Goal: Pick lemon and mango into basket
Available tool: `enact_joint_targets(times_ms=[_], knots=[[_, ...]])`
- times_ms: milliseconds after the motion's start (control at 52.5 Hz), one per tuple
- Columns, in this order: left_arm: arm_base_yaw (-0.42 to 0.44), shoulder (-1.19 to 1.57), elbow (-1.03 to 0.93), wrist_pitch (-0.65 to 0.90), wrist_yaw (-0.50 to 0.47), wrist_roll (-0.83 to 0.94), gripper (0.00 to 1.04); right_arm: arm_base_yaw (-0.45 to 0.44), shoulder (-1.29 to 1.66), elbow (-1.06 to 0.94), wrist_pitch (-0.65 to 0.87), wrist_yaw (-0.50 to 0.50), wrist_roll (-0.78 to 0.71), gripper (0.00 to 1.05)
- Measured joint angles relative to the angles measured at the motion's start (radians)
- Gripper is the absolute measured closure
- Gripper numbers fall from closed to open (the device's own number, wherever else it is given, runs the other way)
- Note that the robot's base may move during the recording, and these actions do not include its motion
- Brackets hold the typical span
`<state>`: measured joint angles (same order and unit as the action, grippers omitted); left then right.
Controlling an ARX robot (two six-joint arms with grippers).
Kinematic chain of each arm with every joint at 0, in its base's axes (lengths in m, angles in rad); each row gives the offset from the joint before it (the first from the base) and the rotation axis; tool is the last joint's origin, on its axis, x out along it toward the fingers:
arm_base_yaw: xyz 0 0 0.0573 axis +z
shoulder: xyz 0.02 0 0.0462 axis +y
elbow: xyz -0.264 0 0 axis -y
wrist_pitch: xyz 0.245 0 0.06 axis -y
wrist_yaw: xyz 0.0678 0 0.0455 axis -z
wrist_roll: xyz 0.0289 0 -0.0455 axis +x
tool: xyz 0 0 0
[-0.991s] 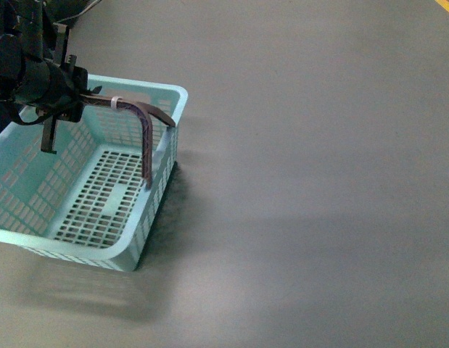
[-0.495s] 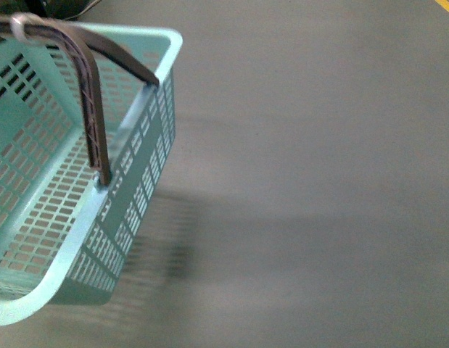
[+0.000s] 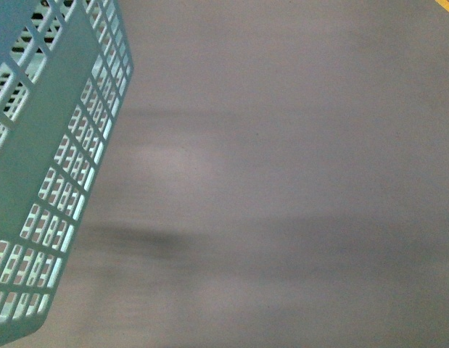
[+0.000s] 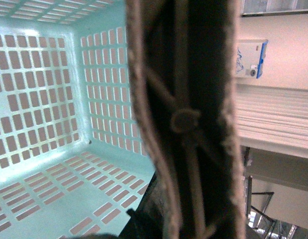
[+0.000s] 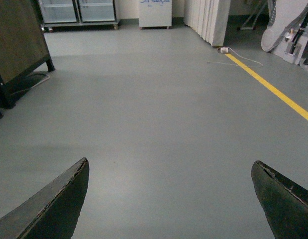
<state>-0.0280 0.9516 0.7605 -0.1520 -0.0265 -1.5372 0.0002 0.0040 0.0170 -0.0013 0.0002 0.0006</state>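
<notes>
Right hand (image 5: 169, 165) spread wide over grey floor (image 5: 158, 99); left hand holds brown handle (image 4: 183, 119) of the basket (image 4: 44, 99).

Mint-teal lattice basket (image 3: 43, 109), brown handle (image 4: 188, 119)

The grey floor (image 5: 154, 124) is smooth and evenly coloured. 1 yellow line (image 5: 273, 89) runs across it on a slant. Near the line's far end lies a thin cable (image 5: 241, 59) with a white plug (image 5: 223, 50). At the far wall stand a white cabinet (image 5: 155, 13) and a glass-door cabinet (image 5: 76, 11). In the front view the basket (image 3: 43, 181) is tilted, and a dark shadow (image 3: 148, 243) lies on the floor beside it.
</notes>
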Motion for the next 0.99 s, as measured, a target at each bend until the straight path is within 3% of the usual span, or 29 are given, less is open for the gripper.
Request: enact_joint_targets(times_ms=[991], knots=[[-0.006,-0.029,0.0,-0.014,0.008,-0.005,1.0,0.0,0.0,0.0,0.0,0.0,0.0,0.09]])
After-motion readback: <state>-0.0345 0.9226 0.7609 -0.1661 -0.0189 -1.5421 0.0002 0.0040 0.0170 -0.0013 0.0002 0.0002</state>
